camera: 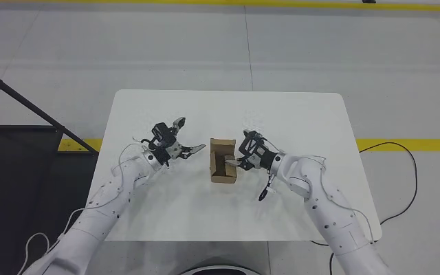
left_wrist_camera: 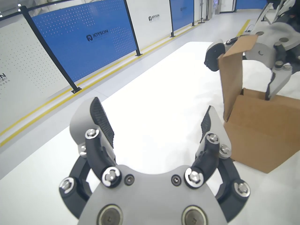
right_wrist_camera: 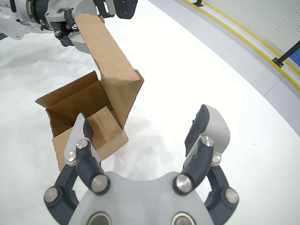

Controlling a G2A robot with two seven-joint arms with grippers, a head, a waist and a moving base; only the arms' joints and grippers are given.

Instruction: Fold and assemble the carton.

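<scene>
Spread wide, left gripper (camera: 192, 134) is hovering beside open brown carton (camera: 221, 161), sitting centrally on table (camera: 302, 117). Left wrist: lettered panels (left_wrist_camera: 93, 36) are standing behind. Right wrist: right gripper (right_wrist_camera: 141, 113), parted, is straddling carton's wall; flap (right_wrist_camera: 105, 47) is standing upright.

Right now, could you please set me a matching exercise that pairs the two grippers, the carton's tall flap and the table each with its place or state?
Things:
1. left gripper
2. right gripper
3. tall flap
4. table

Places or states:
A. white, bearing everything else
B. standing up from the carton
C. open, one finger at the carton's open top
D. open, over bare table, apart from the carton

Pairs: 1-D, 2-C, 3-B, 4-A
</scene>
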